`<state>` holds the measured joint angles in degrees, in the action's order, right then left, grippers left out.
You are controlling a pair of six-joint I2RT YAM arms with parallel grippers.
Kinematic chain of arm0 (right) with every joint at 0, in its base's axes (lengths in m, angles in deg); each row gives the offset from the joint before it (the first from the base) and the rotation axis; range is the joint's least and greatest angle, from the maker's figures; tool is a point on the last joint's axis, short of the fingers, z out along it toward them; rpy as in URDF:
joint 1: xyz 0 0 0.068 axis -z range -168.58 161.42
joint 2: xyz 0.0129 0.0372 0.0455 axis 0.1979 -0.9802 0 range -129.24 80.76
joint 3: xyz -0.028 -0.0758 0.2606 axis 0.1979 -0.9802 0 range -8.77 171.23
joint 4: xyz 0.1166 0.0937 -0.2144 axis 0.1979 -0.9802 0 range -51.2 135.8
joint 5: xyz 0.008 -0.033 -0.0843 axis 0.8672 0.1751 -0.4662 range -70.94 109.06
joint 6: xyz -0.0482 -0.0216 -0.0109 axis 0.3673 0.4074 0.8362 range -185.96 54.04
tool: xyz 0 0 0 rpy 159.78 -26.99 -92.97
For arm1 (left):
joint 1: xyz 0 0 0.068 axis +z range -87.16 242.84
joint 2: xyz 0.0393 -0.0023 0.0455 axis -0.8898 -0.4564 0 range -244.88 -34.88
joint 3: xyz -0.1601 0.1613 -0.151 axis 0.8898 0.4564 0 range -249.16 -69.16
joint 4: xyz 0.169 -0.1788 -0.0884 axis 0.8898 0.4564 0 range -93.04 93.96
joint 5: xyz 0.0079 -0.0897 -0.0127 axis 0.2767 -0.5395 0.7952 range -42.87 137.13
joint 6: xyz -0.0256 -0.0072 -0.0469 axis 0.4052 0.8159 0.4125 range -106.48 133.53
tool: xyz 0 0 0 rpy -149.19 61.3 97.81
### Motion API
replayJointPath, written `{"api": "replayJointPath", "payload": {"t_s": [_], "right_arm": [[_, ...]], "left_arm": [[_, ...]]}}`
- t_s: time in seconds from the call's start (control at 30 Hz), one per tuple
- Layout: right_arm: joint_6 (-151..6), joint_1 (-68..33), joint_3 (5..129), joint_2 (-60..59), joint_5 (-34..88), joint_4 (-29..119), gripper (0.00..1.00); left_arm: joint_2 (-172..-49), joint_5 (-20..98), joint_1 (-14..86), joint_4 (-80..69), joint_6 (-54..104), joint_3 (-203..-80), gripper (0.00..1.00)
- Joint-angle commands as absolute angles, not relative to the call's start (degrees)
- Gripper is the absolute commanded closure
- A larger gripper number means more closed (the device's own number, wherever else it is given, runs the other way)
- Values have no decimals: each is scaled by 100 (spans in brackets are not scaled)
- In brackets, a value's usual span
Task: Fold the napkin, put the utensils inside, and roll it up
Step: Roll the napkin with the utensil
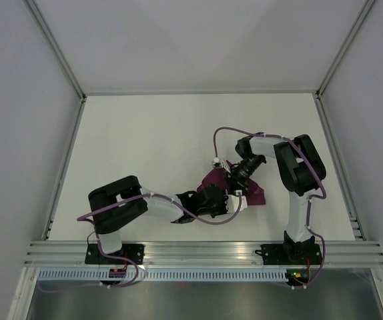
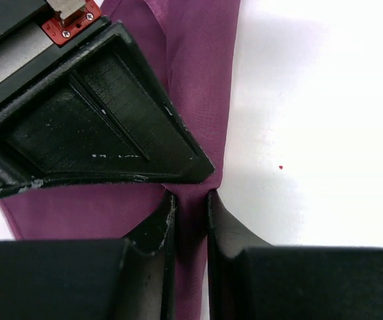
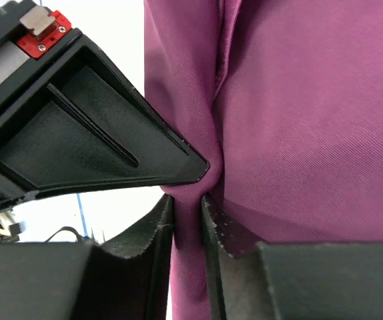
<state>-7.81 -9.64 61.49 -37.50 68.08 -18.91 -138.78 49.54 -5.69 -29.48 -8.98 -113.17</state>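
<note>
The magenta-purple napkin (image 1: 253,194) is bunched between the two arms at the table's middle right; it also shows in the left wrist view (image 2: 198,60) and the right wrist view (image 3: 311,120). My left gripper (image 1: 213,200) is shut on a fold of the napkin, the cloth pinched between its fingers (image 2: 190,220). My right gripper (image 1: 235,179) is opening around another fold of the napkin (image 3: 187,213), close above the left one. The utensils are out of view.
The white table (image 1: 145,147) has grey walls on three sides and a metal rail along its near edge (image 1: 205,253). Purple cables loop over both arms.
</note>
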Motion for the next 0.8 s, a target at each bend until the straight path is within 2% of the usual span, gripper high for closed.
{"api": "replayJointPath", "payload": {"t_s": [0.0,0.13,0.37,0.53,0.77], "right_arm": [[-689,-1047,6031,-3528,6266,-1018,66],[-883,-968,6119,-3070,6310,-1054,49],[-1331,-626,6374,-2411,6362,-984,45],[-1385,-169,6173,-1919,6363,-702,45],[-1341,-115,4444,-163,5923,519,44]], "left_arm": [[-14343,3792,-334,-1719,51,-11293,98],[-14263,3264,17,-1842,394,-11170,98],[-14386,2324,457,-1868,868,-11179,98],[-14641,2165,773,-1641,1124,-11336,98],[-15230,1313,1081,-928,1291,-11881,98]]}}
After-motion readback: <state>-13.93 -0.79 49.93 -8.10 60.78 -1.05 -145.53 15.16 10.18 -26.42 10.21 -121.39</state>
